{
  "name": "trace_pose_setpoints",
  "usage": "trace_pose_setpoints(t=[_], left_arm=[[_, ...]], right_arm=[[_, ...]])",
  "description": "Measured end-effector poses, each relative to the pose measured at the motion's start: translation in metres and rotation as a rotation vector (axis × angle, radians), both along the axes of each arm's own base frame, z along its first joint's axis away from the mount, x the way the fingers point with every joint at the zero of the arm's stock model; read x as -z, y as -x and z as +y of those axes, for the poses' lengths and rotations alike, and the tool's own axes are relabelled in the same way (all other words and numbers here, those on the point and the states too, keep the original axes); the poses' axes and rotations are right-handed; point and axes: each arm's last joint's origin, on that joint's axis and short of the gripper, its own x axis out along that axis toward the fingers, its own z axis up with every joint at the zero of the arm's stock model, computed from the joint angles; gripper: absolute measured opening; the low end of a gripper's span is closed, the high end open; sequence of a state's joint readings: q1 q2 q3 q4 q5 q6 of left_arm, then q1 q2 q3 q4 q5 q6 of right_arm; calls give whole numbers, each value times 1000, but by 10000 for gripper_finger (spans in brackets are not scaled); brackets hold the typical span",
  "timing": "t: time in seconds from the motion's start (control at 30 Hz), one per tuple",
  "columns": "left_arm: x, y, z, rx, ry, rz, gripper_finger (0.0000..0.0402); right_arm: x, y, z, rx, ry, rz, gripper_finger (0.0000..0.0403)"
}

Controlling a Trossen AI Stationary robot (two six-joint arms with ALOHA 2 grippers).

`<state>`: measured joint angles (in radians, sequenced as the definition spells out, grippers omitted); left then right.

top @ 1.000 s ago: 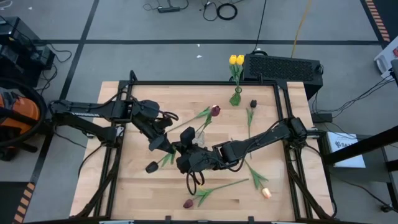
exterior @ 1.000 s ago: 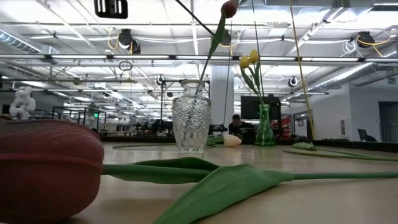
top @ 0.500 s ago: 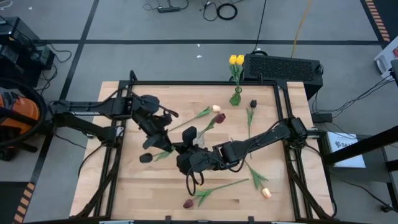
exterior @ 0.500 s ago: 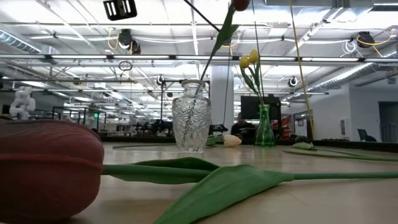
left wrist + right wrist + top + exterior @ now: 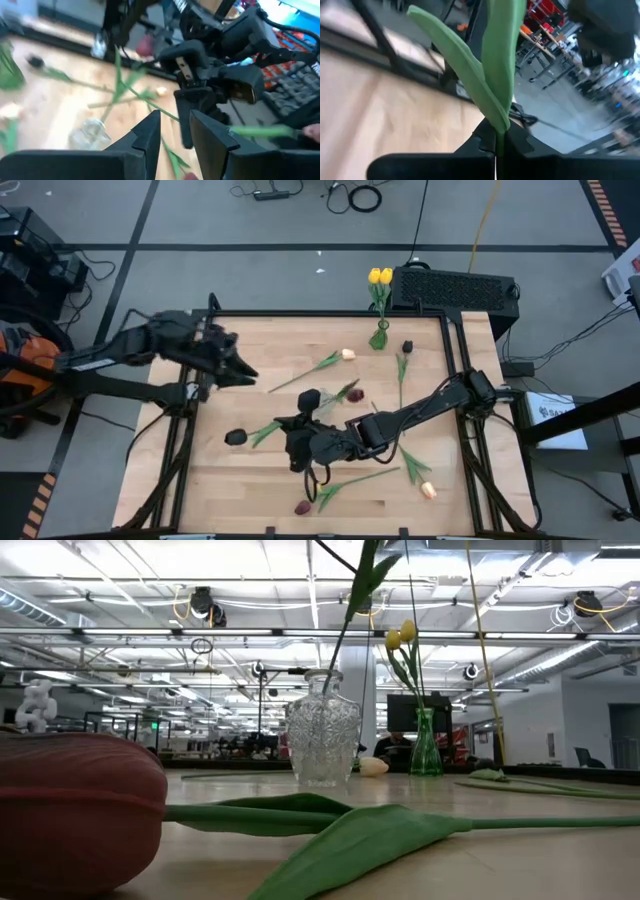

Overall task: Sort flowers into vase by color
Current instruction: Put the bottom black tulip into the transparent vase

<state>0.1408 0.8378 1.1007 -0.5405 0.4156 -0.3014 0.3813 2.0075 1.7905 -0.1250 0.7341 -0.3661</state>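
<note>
- The right gripper (image 5: 303, 448) hangs over the middle of the wooden table (image 5: 440, 510), fingers clamped on the green stem of a dark tulip (image 5: 355, 395) held in the air.
- The left gripper (image 5: 242, 374), at the table's left edge, shows a narrow gap between its fingers (image 5: 147, 135) and carries nothing.
- Two yellow tulips (image 5: 380, 276) stand in the green vase (image 5: 379, 338) at the far edge.
- Loose tulips lie across the boards: a peach one (image 5: 347, 354), another peach (image 5: 428, 490), a maroon (image 5: 303, 507), a dark one (image 5: 235, 437).
</note>
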Motion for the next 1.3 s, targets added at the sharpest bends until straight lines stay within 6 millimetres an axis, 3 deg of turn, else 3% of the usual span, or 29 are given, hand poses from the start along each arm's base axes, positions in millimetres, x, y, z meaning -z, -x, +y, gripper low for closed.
trace_pose_setpoints(t=[0.13, 0.27, 0.5, 0.7, 1.13, 1.3], left_arm=[[-7, 17, -7, -43, -85, -70, 112], [-11, 27, -13, -51, -134, -114, 112], [-16, 28, -18, -20, -178, -171, 111], [-14, 19, -17, -28, -224, -170, 111], [-13, 5, -17, -27, -223, -165, 111], [-11, 0, -17, -26, -223, -156, 111]], right_arm=[[-16, 3, -3, 29, -160, -132, 0], [-46, 14, -10, 44, -287, -273, 0], [-95, 38, -27, 8, -484, -461, 0], [-106, 43, -39, 5, -474, -478, 0], [-126, 53, -66, 43, -218, -461, 0], [-141, 63, -74, 55, -285, -542, 0]])
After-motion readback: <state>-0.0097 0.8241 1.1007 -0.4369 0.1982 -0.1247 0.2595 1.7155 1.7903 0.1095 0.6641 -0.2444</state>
